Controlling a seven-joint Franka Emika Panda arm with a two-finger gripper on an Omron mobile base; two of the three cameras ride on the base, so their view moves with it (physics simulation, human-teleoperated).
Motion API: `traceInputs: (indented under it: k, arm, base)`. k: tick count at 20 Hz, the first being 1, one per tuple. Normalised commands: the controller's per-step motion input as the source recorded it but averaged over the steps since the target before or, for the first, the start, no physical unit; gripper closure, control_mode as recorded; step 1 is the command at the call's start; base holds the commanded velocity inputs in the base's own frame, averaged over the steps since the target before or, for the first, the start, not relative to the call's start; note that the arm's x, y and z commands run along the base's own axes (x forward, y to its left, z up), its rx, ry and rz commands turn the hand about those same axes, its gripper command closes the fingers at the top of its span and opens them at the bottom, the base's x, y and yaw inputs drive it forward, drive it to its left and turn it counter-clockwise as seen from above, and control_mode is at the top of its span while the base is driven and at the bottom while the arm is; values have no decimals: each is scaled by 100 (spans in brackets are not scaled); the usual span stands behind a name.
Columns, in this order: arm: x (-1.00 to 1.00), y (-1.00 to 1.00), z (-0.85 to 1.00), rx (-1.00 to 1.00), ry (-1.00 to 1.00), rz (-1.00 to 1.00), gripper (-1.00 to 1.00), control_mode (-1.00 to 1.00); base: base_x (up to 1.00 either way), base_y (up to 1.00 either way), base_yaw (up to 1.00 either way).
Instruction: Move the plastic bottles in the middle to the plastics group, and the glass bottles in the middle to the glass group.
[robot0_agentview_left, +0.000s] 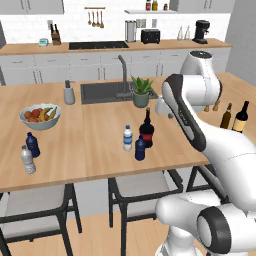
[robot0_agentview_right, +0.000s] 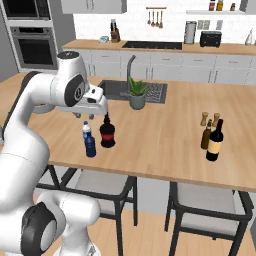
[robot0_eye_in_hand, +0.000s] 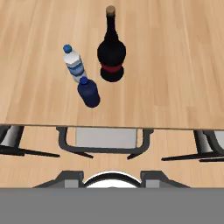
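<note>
Gripper (robot0_agentview_right: 102, 111) hanging open, empty, above the front edge of the counter (robot0_agentview_left: 100, 150). Navy bottle (robot0_eye_in_hand: 89, 92) standing just beside clear bottle (robot0_eye_in_hand: 74, 62) and black glass bottle (robot0_eye_in_hand: 111, 54): a descent is risking toppling neighbours.

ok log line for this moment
gripper: open, empty, above middle bottles | black bottle, navy bottle, clear bottle: upright, unmoved

Bright, even rendered light fills the kitchen with no glare, the bottles cast only faint soft shadows on the wooden counter (robot0_agentview_left: 100, 145), and all three views look slightly soft and low in resolution, without edge distortion.
</note>
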Motion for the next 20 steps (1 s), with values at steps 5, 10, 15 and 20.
traceInputs:
  k: [5,10,15,20]
  arm:
    - [-17,28,-15,-2,3,9,-100,-100]
    - [-3,63,-62,-11,0,6,-100,-100]
    - [27,29,-92,-1,-7,0,-100,-100]
    - [62,0,-76,0,-8,0,-100,-100]
  base:
    - [0,0,0]
    - [0,0,0]
    - [0,0,0]
    - [0,0,0]
